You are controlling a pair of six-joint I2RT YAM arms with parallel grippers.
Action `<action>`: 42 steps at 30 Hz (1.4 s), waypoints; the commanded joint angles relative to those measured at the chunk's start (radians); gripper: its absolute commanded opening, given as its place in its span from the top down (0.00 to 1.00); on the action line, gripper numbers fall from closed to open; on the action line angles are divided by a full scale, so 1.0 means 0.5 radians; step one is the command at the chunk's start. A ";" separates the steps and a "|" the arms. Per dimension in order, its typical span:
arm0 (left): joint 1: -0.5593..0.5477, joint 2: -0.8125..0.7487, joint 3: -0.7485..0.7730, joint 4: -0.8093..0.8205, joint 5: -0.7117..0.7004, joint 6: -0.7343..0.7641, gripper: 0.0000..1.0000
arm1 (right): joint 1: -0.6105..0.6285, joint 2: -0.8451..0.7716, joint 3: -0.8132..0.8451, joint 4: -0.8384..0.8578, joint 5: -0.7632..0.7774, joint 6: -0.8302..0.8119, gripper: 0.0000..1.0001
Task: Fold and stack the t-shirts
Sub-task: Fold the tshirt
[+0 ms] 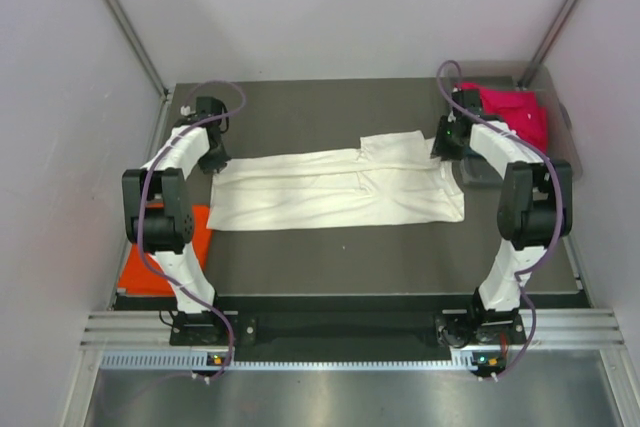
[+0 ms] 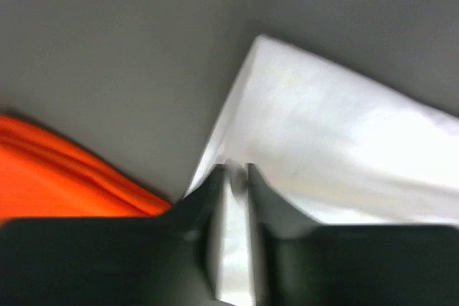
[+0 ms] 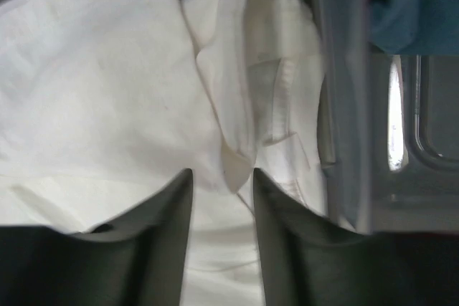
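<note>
The large cream-white t-shirt (image 1: 330, 192) lies stretched flat across the middle of the dark table, one sleeve flap at its far right. My left gripper (image 1: 213, 159) is at the shirt's far left corner. In the left wrist view it (image 2: 233, 171) is shut on the white cloth (image 2: 337, 127). My right gripper (image 1: 443, 145) is at the shirt's far right corner. In the right wrist view it (image 3: 222, 173) is open, its jaws either side of a bunched fold of the white shirt (image 3: 93, 91). The orange t-shirt (image 1: 140, 275) lies at the near left and also shows in the left wrist view (image 2: 57, 177).
A grey bin (image 1: 480, 175) stands at the far right, holding the magenta-pink t-shirt (image 1: 515, 112). The bin's wall (image 3: 344, 91) sits close beside my right gripper, with grey-blue cloth (image 3: 401, 12) inside. White walls enclose the table on three sides.
</note>
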 commanded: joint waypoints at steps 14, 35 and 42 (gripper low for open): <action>0.010 -0.314 -0.043 0.013 0.356 -0.042 0.39 | 0.257 0.292 0.808 -0.064 0.030 -0.140 0.26; -0.100 -0.178 -0.236 0.390 1.179 -0.207 0.54 | 0.353 1.002 1.502 -0.420 0.714 -0.140 0.38; -0.100 -0.194 -0.264 0.344 1.157 -0.170 0.55 | 0.300 1.066 1.511 -0.353 0.653 -0.232 0.51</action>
